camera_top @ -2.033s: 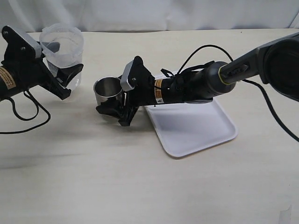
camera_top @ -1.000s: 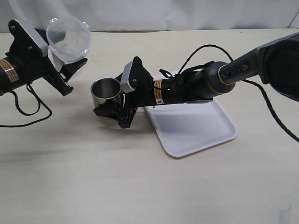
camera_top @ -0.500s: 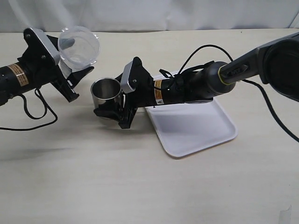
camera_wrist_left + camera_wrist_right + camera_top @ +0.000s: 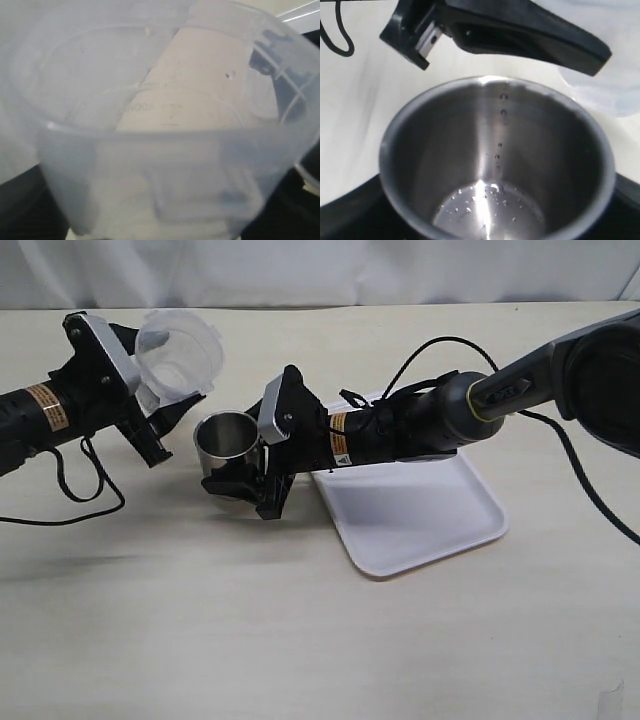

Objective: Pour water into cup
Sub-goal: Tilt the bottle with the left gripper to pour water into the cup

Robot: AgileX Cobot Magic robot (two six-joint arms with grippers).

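Note:
My left gripper (image 4: 168, 382) is shut on a clear plastic container (image 4: 178, 350), held tilted with its open mouth just above and left of the steel cup (image 4: 226, 437). The container fills the left wrist view (image 4: 165, 150); I cannot make out water or a label in it. My right gripper (image 4: 236, 472) is shut on the cup and holds it upright, left of the tray. In the right wrist view the cup (image 4: 495, 160) has droplets on its floor and inner wall, with a black finger of the left gripper (image 4: 520, 30) and the container's edge (image 4: 605, 85) just beyond its rim.
A white rectangular tray (image 4: 420, 510) lies on the beige table under the right arm. Black cables loop by the left arm (image 4: 70, 510) and over the right arm (image 4: 440, 345). A pale curtain backs the table's far edge.
My left gripper has carried the container to the right, from the far left to beside the cup, and tilted its mouth toward the cup. The right gripper and cup have hardly moved.

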